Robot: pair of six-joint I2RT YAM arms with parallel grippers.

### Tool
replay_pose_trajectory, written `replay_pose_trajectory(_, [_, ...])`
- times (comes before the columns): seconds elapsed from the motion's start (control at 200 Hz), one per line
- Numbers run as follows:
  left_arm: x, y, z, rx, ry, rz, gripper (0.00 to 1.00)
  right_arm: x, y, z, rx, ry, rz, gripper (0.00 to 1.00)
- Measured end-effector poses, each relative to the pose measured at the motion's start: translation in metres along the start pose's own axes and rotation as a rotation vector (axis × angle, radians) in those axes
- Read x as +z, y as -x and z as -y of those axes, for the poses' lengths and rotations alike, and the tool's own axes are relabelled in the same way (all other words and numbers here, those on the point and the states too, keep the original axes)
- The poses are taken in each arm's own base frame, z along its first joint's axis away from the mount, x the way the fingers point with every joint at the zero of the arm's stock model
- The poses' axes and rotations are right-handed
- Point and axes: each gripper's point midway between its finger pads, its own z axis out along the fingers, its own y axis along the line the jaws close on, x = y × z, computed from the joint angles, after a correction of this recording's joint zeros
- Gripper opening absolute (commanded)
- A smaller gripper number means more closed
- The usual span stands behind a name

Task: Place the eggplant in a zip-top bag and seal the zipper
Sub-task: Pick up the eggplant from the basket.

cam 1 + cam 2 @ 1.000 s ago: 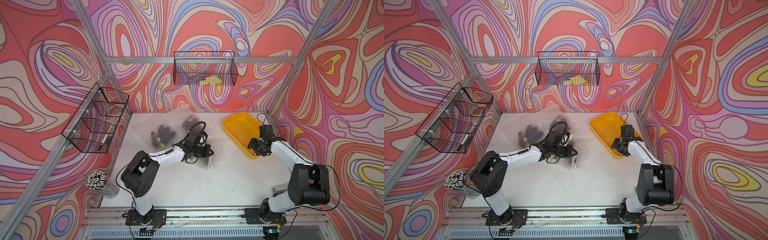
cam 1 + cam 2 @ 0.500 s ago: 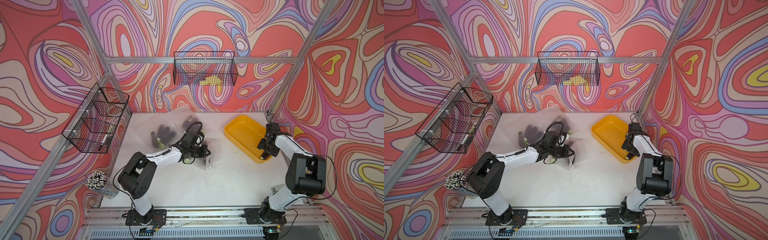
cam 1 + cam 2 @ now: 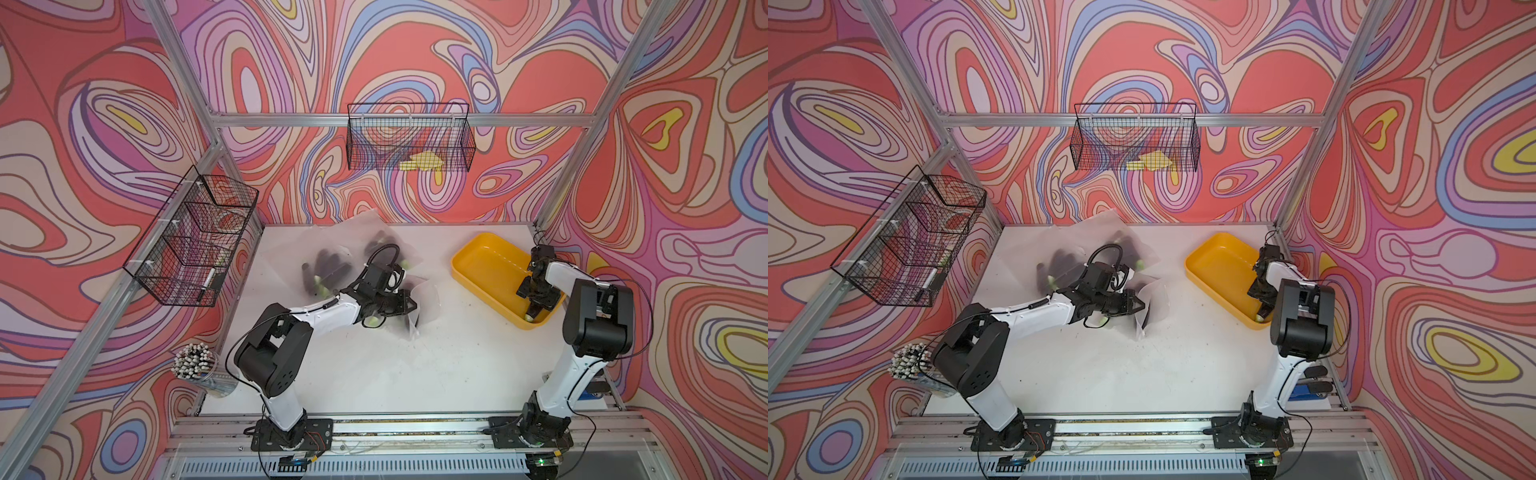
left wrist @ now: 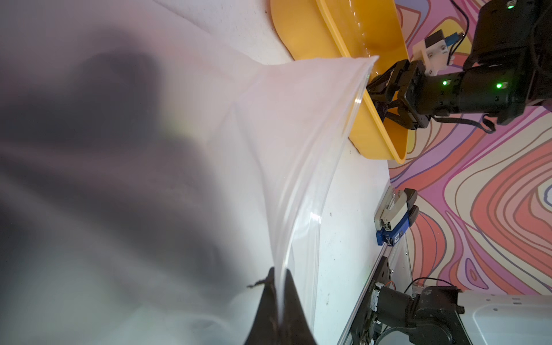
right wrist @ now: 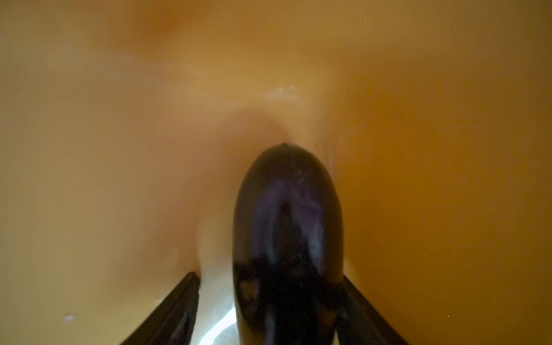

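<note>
Right gripper (image 5: 268,276), jaws spread, straddles the eggplant (image 5: 286,215) in the near corner of the tray (image 3: 482,266), poised to grasp. Left gripper (image 4: 279,273), apart from the tray, pinches the bag (image 4: 283,119) by its rim, propping the mouth.

Place: robotics lab test cell.
Enclosure: aluminium frame (image 3: 291,120) lined with swirl-printed wall panels (image 3: 415,50).
Rig: left arm (image 3: 320,313) and right arm (image 3: 557,382) bolted to a front rail (image 3: 415,420), cables exposed.
Work surface: white tabletop (image 3: 415,374); wire baskets (image 3: 409,137) hung on the frame.
</note>
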Motion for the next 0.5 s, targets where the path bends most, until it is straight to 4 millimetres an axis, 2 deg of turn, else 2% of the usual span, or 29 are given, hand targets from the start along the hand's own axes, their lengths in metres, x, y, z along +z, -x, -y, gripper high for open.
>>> replay_pose_trajectory(0.125, [-0.001, 0.001, 0.0, 0.001, -0.004, 0.003, 0.0, 0.004, 0.015, -0.008, 0.027, 0.046, 0.027, 0.49])
replay_pose_trajectory(0.245, [-0.001, 0.001, 0.001, 0.004, -0.011, 0.0, 0.0, 0.002, 0.02, -0.016, 0.044, 0.095, 0.039, 0.3])
replay_pose_trajectory(0.315, [-0.001, 0.002, 0.002, 0.006, -0.015, 0.0, 0.0, -0.003, 0.023, -0.02, 0.042, 0.125, 0.051, 0.3])
replay_pose_trajectory(0.386, [-0.001, 0.002, 0.003, 0.007, -0.017, 0.002, 0.0, -0.016, 0.026, -0.022, 0.042, 0.157, 0.072, 0.32])
replay_pose_trajectory(0.451, [-0.001, 0.004, 0.005, 0.009, -0.021, 0.002, 0.0, -0.038, 0.033, -0.024, 0.047, 0.197, 0.109, 0.33])
replay_pose_trajectory(0.501, [0.001, 0.006, 0.007, 0.009, -0.028, 0.0, 0.0, -0.063, 0.041, -0.026, 0.052, 0.235, 0.159, 0.33])
